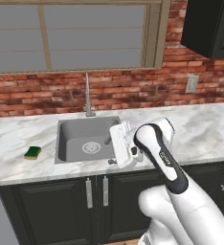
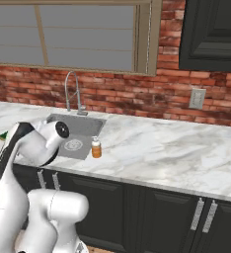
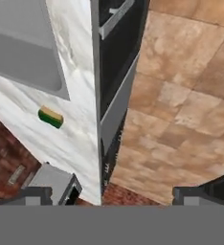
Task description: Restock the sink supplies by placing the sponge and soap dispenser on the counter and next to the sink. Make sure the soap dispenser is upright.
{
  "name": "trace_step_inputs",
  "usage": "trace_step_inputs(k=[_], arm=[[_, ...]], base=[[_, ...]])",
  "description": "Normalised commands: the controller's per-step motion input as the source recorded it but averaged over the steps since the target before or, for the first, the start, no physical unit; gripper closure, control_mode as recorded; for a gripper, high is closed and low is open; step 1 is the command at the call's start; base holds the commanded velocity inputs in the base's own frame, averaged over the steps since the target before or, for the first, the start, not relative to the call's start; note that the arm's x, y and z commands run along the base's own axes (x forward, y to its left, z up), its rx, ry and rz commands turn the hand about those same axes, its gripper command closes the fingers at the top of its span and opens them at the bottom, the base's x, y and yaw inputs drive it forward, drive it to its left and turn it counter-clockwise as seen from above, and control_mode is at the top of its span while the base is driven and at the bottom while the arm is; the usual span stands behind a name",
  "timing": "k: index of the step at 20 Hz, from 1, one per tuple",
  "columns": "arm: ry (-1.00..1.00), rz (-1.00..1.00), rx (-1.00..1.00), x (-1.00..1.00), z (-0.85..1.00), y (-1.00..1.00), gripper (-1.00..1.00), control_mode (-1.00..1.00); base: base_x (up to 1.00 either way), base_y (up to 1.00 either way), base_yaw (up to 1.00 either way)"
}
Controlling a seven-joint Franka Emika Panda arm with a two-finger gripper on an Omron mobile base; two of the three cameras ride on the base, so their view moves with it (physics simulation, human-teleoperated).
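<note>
2 supplies are already on the counter (image 2: 176,148) beside the sink (image 1: 87,139): the sponge (image 1: 32,152) lies flat on the marble just left of the basin, and the soap dispenser (image 2: 96,147) stands upright at the basin's right edge, pump end up (in the left base view the arm hides it). Neither touches the other; the basin lies between them.

The hand (image 3: 112,194) is spread wide, its 2 dark fingertips far apart at the bottom of the hand view with nothing between them. It looks along the counter's front edge, with the sponge, a corner of the sink, the dark cabinet fronts and the tiled floor beyond. In the base views the arm is folded in front of the sink, over the counter's front edge and apart from the bottle.

Judging from this, the placing step looks finished and the task is at or near its end. What remains, if anything, is to draw the arm clear. That move calls for care on the bottle's side, since a brush from the wrist could tip the slim dispenser into the basin.
</note>
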Motion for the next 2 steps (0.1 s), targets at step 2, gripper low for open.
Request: trace_step_inputs(k=[2], arm=[[-0.15, 0.00, -0.10, -0.73, 0.28, 0.23, -1.00, -1.00]], base=[[0.00, 0.00, 0.00]])
